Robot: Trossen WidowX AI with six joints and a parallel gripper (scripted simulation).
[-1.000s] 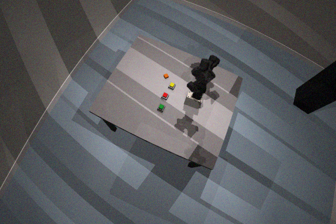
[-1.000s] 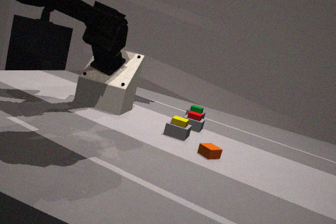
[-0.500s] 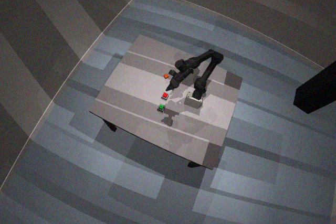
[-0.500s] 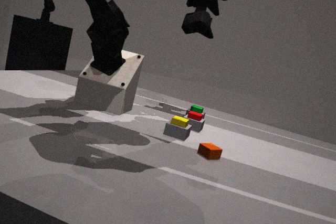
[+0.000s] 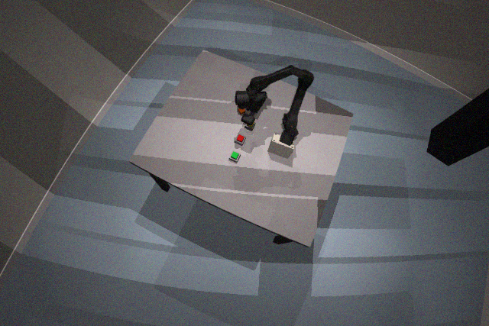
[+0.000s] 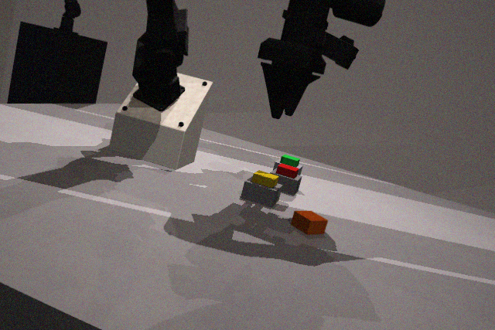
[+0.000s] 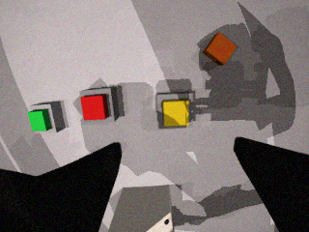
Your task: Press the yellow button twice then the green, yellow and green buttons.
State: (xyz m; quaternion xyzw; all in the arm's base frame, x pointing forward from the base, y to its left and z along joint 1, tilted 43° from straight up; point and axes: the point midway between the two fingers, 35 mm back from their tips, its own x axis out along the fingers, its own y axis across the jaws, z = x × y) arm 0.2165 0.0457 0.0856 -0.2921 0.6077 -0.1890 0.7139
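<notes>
The yellow button (image 6: 265, 178) (image 7: 175, 113) stands raised on its grey housing; in the top view the arm mostly hides it. The green button (image 5: 234, 155) (image 6: 290, 160) (image 7: 40, 120) is also raised, at the far end of the row. My gripper (image 6: 283, 113) (image 7: 179, 147) is open and empty, pointing down. It hangs well above the buttons, touching nothing. In the wrist view the yellow button lies between the two fingers left to right, just beyond the tips, and the green button is far to the left.
A red button (image 5: 240, 138) (image 6: 287, 170) (image 7: 94, 107) stands between the yellow and green ones. An orange block (image 5: 241, 110) (image 6: 308, 222) (image 7: 220, 48) lies on the table (image 5: 189, 137) beyond the yellow button, on the side away from red. The arm's pale base block (image 5: 280, 147) (image 6: 138, 138) stands nearby.
</notes>
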